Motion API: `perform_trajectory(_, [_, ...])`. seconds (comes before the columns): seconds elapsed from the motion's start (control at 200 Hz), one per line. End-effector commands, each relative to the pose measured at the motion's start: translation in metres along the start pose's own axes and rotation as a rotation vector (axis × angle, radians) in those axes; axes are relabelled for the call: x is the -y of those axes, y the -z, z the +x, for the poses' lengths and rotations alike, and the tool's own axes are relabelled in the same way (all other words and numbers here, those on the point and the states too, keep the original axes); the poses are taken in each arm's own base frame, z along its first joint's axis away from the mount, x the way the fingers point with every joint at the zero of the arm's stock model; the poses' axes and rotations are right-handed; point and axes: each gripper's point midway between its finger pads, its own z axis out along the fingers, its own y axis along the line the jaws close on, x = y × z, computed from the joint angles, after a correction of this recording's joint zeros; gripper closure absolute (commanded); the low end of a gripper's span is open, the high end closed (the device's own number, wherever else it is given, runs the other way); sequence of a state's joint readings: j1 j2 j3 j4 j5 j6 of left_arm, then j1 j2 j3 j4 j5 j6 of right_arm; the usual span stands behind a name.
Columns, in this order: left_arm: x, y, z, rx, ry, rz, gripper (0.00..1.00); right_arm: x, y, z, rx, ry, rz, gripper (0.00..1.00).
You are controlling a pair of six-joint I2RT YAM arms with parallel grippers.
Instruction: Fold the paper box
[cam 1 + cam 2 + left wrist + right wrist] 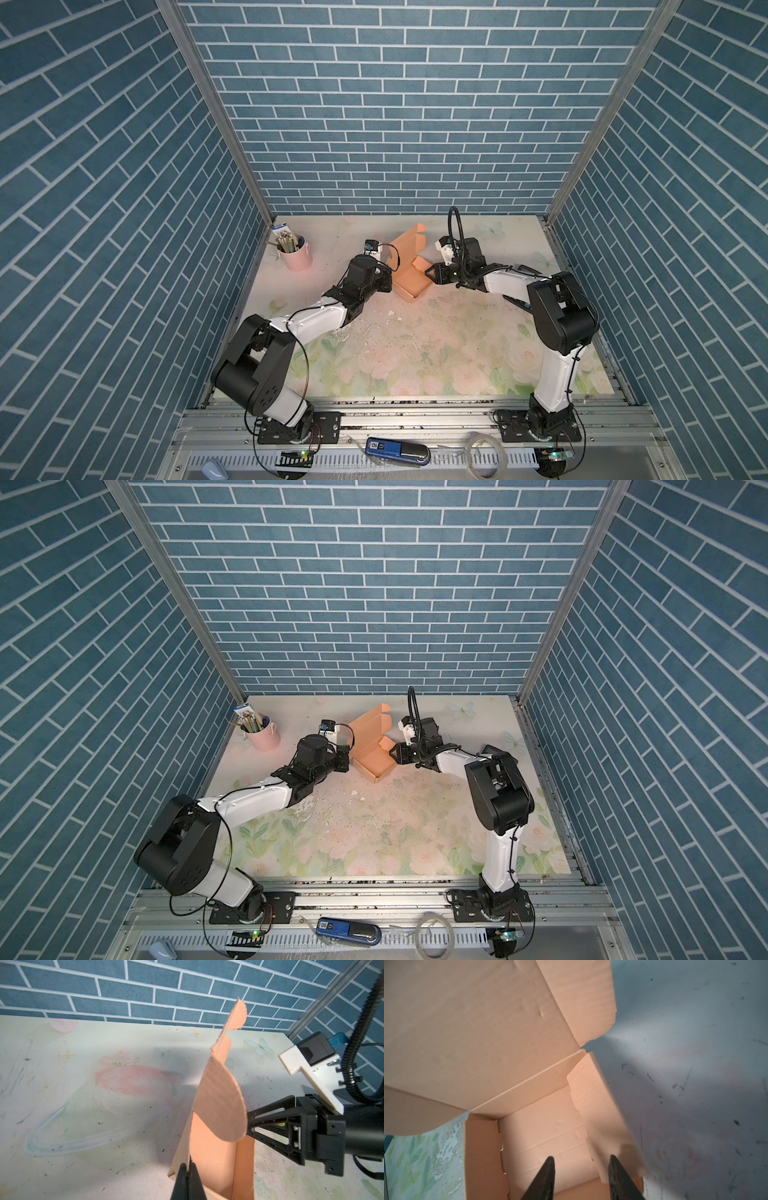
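Note:
The paper box (411, 280) (374, 762) is a tan-orange cardboard tray at the back middle of the table, half formed, with its lid panel (409, 245) standing up. My left gripper (188, 1164) (392, 272) is shut on the tray's left wall, pinching its upper edge. My right gripper (581, 1157) (428, 274) is open at the tray's right side. One finger hangs over the tray floor (546, 1130). The other finger lies against the loose side flap (600, 1126), which leans inward. From the left wrist view, a rounded lid flap (220, 1105) hides the right fingertips.
A pink cup of pens (296, 255) stands at the back left. A blue device (397, 449) and a coil of clear tubing (484, 446) lie on the front rail. Blue brick walls close in three sides. The flowered table mat (415, 353) is scuffed.

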State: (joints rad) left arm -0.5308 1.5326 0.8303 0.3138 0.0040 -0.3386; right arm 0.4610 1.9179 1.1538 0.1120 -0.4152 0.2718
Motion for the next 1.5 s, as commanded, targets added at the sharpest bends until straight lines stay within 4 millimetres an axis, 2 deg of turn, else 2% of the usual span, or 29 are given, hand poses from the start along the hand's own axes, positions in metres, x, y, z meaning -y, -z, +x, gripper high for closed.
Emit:
perform_trajectory(0.0, [0.009, 0.002, -0.004, 0.021, -0.043, 0.044, 1.00, -0.013, 0.024, -0.018, 0.068, 0.104, -0.008, 0.56])
perform_trajectory(0.275, [0.023, 0.013, 0.000, 0.033, -0.116, 0.135, 1.00, 0.002, 0.036, -0.017, 0.049, 0.109, 0.018, 0.56])
perform_trajectory(0.42, [0.030, 0.020, 0.000, 0.047, -0.151, 0.187, 1.00, 0.005, 0.032, -0.008, 0.020, 0.112, 0.012, 0.56])
perform_trajectory(0.62, [0.039, 0.030, 0.001, 0.065, -0.170, 0.255, 1.00, 0.011, 0.034, -0.017, 0.051, 0.142, 0.025, 0.55])
perform_trajectory(0.755, [0.037, 0.033, -0.003, 0.078, -0.160, 0.271, 1.00, 0.011, 0.024, -0.020, 0.050, 0.157, -0.006, 0.55])
perform_trajectory(0.77, [0.033, 0.033, 0.005, 0.060, -0.154, 0.268, 1.00, 0.011, 0.023, -0.020, 0.053, 0.160, -0.010, 0.55])
perform_trajectory(0.8, [0.032, 0.033, 0.007, 0.058, -0.150, 0.277, 1.00, 0.011, 0.020, -0.021, 0.056, 0.164, -0.017, 0.55])
perform_trajectory(1.01, [0.018, 0.036, 0.002, 0.069, -0.104, 0.273, 1.00, 0.018, 0.003, -0.027, 0.064, 0.184, -0.021, 0.54])
perform_trajectory(1.345, [0.009, 0.028, 0.011, 0.037, -0.078, 0.278, 1.00, 0.015, -0.020, -0.029, 0.030, 0.168, -0.090, 0.56])
perform_trajectory(1.495, [0.001, 0.025, 0.010, 0.034, -0.062, 0.268, 1.00, 0.016, -0.026, -0.030, 0.009, 0.164, -0.065, 0.59])
